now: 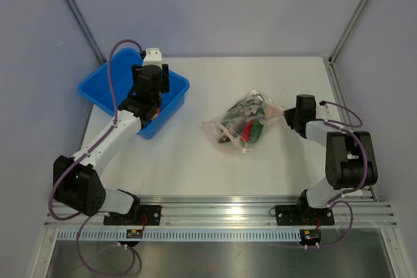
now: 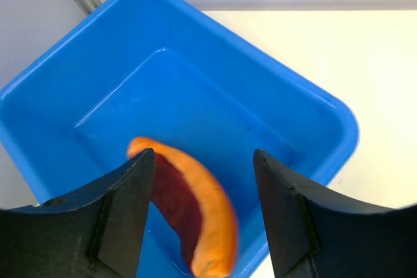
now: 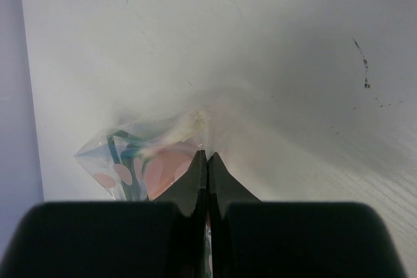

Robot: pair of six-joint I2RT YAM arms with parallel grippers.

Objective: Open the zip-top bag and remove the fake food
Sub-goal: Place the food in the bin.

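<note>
While the zip-top bag (image 1: pixel 244 122) crinkles, the blue bin (image 2: pixel 163 89) looks smooth.

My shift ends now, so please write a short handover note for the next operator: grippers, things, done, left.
Left gripper: open over the blue bin, an orange toy slice in the bin below, nothing between its jaws.
Right gripper: shut, pinching an edge of the zip-top bag at mid-table.
Done: one piece is out of the bag.
Left: the other fake food, green and red pieces among it, lies in the bag.
</note>
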